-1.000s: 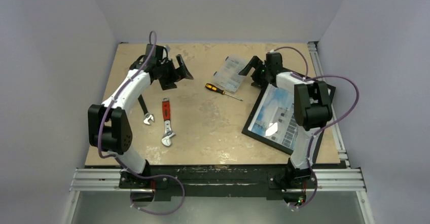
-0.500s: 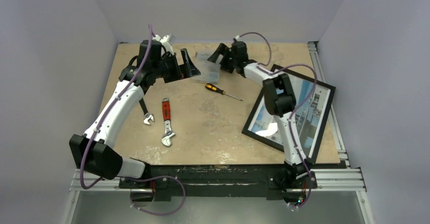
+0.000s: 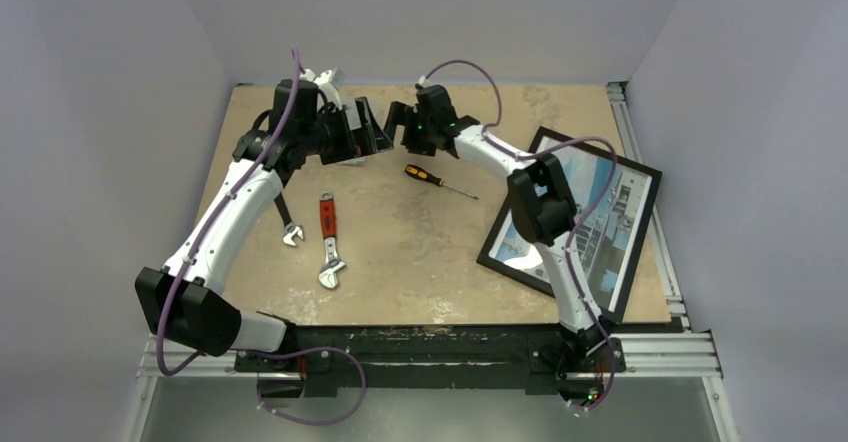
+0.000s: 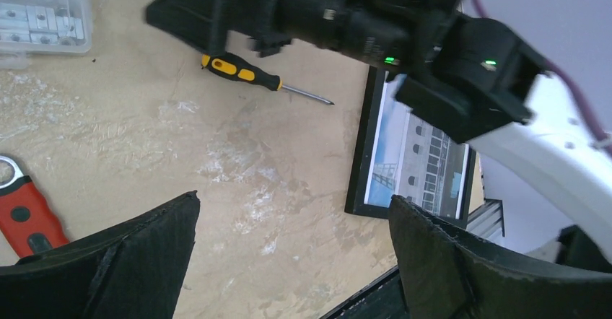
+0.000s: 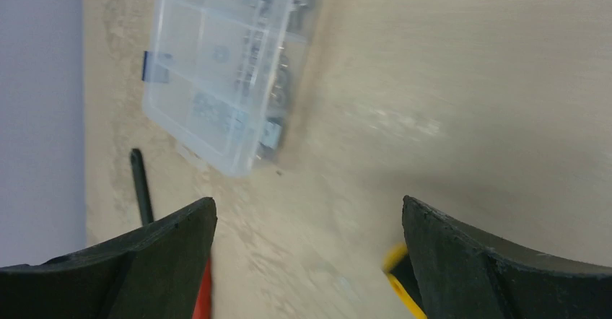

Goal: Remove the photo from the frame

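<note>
The black frame (image 3: pixel 640 245) lies flat at the table's right side with the photo (image 3: pixel 612 202) inside it, a white building against blue sky. My right arm's links cross over its left part. The left wrist view shows the frame (image 4: pixel 359 162) and the photo (image 4: pixel 422 156) beyond my right wrist. My left gripper (image 3: pixel 363 132) (image 4: pixel 294 200) and my right gripper (image 3: pixel 400 124) (image 5: pixel 309 201) hang close together, facing each other, above the far middle of the table. Both are open and hold nothing, well away from the frame.
A clear plastic parts box (image 5: pixel 224 66) (image 4: pixel 40 9) sits below my left gripper at the back. A yellow-handled screwdriver (image 3: pixel 440 180) (image 4: pixel 249 73) lies mid-table. A red wrench (image 3: pixel 328 242) and a dark spanner (image 3: pixel 287 224) lie at the left.
My right gripper has swung left from the frame's far corner to just right of the parts box. My left arm has stretched out and its gripper has shifted right a little. Frame and photo have not moved.
</note>
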{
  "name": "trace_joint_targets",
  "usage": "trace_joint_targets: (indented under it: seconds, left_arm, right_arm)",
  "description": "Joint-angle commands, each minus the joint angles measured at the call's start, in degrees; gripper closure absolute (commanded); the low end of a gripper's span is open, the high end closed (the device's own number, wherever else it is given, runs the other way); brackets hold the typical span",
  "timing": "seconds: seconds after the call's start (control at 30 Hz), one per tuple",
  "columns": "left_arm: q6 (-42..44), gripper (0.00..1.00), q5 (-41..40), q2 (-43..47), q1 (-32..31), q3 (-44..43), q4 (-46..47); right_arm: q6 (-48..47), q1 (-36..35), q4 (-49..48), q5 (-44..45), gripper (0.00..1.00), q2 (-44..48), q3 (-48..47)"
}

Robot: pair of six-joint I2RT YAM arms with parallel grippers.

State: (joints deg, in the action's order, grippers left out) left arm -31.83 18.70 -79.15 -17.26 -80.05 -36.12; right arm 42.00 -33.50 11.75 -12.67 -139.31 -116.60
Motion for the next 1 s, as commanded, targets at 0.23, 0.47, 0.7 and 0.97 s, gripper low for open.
trace_joint_targets:
  seconds: [0.23, 0.47, 0.7, 0.97]
  left_arm:
    - [1.9, 0.0, -2.2, 2.2, 0.2, -2.7, -0.1]
    - [2.5, 0.0, -7.8, 5.7, 0.2, -3.3, -2.1]
    - [2.5, 0.0, -11.0, 10.2, 0.2, -2.7, -2.1]
    - [2.9, 0.0, -11.6, 11.5, 0.8, -3.0, -2.4]
  right_arm:
    - [4.4, -3.9, -15.8, -2.9, 0.01, 25.5, 38.1]
    - [15.0, -13.6, -25.5, 1.8, 0.02, 24.4, 43.0]
    - [20.0, -20.4, -32.0, 3.2, 0.06, 14.6, 38.5]
    - [23.5, -25.7, -29.2, -2.7, 0.08, -3.0, 13.9]
